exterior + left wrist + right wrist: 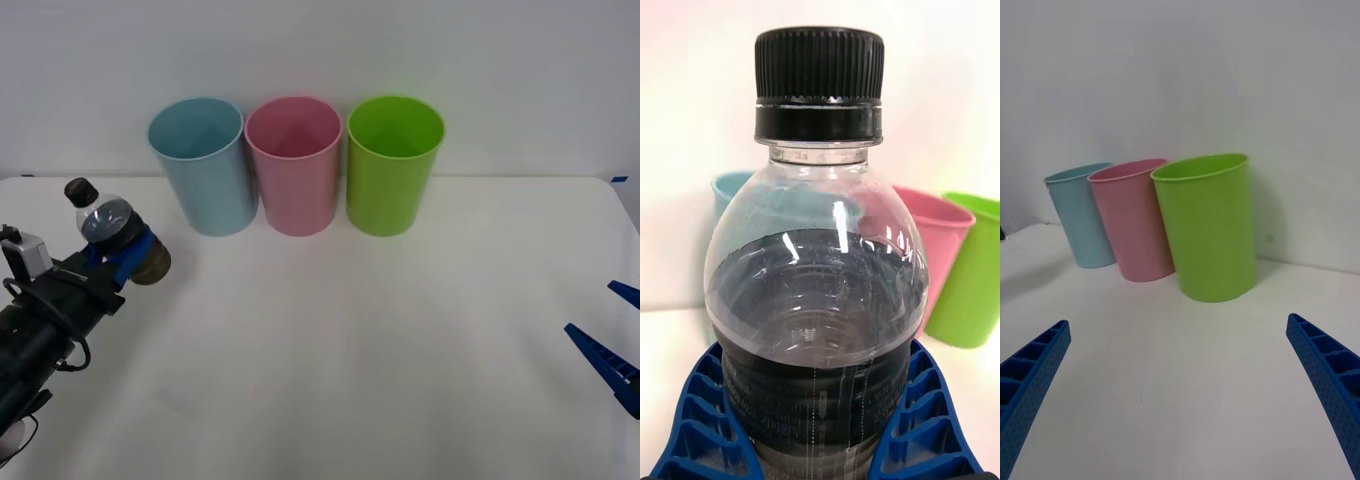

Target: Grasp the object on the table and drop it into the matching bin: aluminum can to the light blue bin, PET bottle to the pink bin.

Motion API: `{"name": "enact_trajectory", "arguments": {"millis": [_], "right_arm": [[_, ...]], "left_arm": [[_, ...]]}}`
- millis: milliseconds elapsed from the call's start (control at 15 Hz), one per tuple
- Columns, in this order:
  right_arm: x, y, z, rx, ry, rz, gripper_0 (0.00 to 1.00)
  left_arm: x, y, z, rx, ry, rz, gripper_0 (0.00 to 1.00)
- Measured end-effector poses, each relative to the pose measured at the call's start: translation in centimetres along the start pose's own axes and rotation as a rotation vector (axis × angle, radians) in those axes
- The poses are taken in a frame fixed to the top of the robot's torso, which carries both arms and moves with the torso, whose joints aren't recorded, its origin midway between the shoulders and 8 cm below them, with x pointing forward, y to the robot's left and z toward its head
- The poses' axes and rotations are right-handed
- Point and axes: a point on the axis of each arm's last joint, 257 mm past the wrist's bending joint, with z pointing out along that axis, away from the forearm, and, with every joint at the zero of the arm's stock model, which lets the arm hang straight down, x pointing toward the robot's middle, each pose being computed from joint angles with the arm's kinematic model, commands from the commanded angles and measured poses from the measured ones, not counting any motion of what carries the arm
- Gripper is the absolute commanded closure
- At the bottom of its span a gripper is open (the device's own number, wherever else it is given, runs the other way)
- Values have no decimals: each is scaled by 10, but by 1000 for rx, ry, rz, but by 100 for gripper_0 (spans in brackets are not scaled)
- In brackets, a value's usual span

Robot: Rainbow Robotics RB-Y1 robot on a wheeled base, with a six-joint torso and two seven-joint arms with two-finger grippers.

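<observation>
Left gripper [125, 255] is clamped on the bottle [112, 232], blue fingers [696, 420] wrapping the dark lower body from both sides. The bottle is held at the table's [350, 350] left side, in front of and to the left of the blue bin [203, 170], tilted with the cap leaning away from the bins. Can't tell from the front view whether its base is touching the table or clear of it.

Right gripper [612, 330] is parked at the far right edge, fingers spread wide, holding nothing.

3 bins in a row at the back: blue, pink bin [296, 168], green bin [392, 168], nearly touching.

Risks from here, as I read it:
- Wrong bin. Blue is nearest to the arm and stands next to pink. PET goes to pink, so an early release lands it in blue.
- Rim strike. The path to pink likely crosses blue. Too little lift and the bottle base or fingers could clip the blue rim and tip it, possibly into pink too.
- Slip. The grip is low on a smooth round body, mass above the fingers. A fast swing could rotate it further in the grip.
- Off-centre release. Tilted bottle could hit the pink rim and bounce out onto the table.
</observation>
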Motion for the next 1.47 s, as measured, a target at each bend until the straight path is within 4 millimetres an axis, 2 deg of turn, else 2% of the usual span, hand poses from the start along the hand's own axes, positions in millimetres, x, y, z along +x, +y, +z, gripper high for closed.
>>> {"name": "enact_trajectory", "arguments": {"millis": [200, 333, 533, 867, 1067, 1467], "right_arm": [[0, 0, 0, 0, 0, 0, 0], [0, 0, 0, 0, 0, 0, 0], [0, 0, 0, 0, 0, 0, 0], [0, 0, 0, 0, 0, 0, 0], [0, 0, 0, 0, 0, 0, 0], [0, 0, 0, 0, 0, 0, 0]], "left_arm": [[-36, -9, 6, 1, -54, -24, 100], [-62, -22, 14, 22, -94, -65, 100], [-86, -45, 31, 81, -130, -70, 100], [-115, -75, 93, 129, -149, -57, 100], [-119, -81, 136, 161, -136, -45, 100], [-119, -108, 227, 218, -77, -24, 100]]}}
